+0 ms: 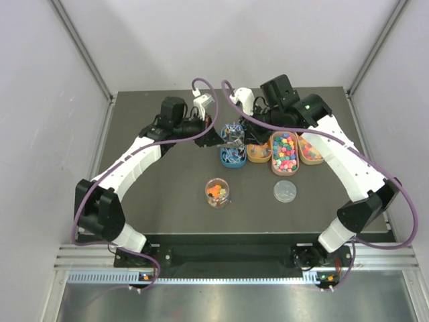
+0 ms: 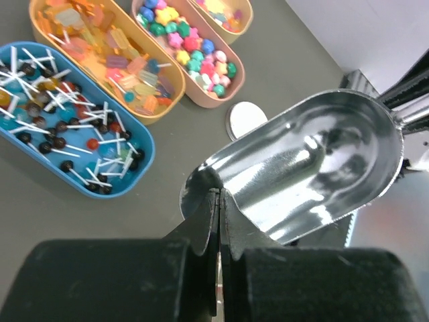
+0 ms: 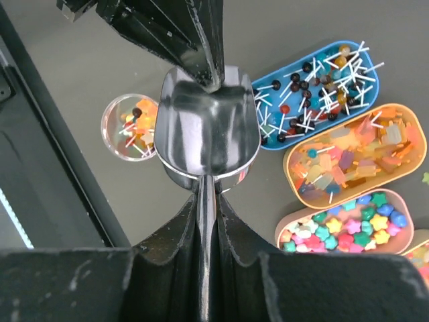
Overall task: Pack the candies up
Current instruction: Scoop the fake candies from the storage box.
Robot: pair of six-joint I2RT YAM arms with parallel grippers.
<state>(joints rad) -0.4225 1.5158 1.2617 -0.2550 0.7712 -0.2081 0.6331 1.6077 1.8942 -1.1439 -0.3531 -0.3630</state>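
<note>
The top external camera is mounted high above and behind the arm bases (image 1: 134,251). It looks steeply down and forward from well back, and takes in the whole table (image 1: 174,215) and both arms. The left wrist camera sits close behind the left gripper (image 2: 216,193) and faces obliquely down across the metal scoop (image 2: 315,161) toward the blue tray (image 2: 149,159). The right wrist camera sits close behind the right gripper (image 3: 206,194) and looks almost straight down. It shows the scoop at centre and the clear jar (image 3: 127,127) at left. All three views share the tray row. The wrist views see the scoop from opposite ends.
</note>
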